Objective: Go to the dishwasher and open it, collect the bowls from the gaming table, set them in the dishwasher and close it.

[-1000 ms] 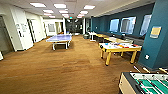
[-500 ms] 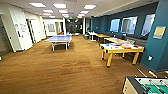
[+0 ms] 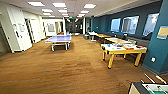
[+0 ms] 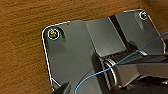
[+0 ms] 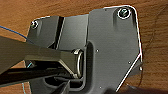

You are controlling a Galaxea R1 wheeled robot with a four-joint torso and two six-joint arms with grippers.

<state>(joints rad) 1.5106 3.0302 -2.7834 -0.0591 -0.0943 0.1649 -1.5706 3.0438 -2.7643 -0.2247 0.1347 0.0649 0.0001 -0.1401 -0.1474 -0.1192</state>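
Left wrist view shows the robot's own dark plate above a brown wood-grain floor (image 4: 22, 50), with a thin blue cable (image 4: 120, 62) curving across it; the left gripper's fingers cannot be made out, so whether they are wide or narrow cannot be told. The right wrist view is much the same (dark plate over the same wooden floor), and the right gripper's fingers are equally impossible to judge.

In the head view, well away from both arms, the gaming table (image 3: 123, 50) stands on yellow legs at the right side of the room, beside the teal wall (image 3: 160, 50). Small coloured things lie on its pale top; they are too blurred to name as bowls. A blue table-tennis table (image 3: 58, 39) stands farther off toward the left. The corner of a foosball table (image 3: 150, 88) shows nearest the robot.
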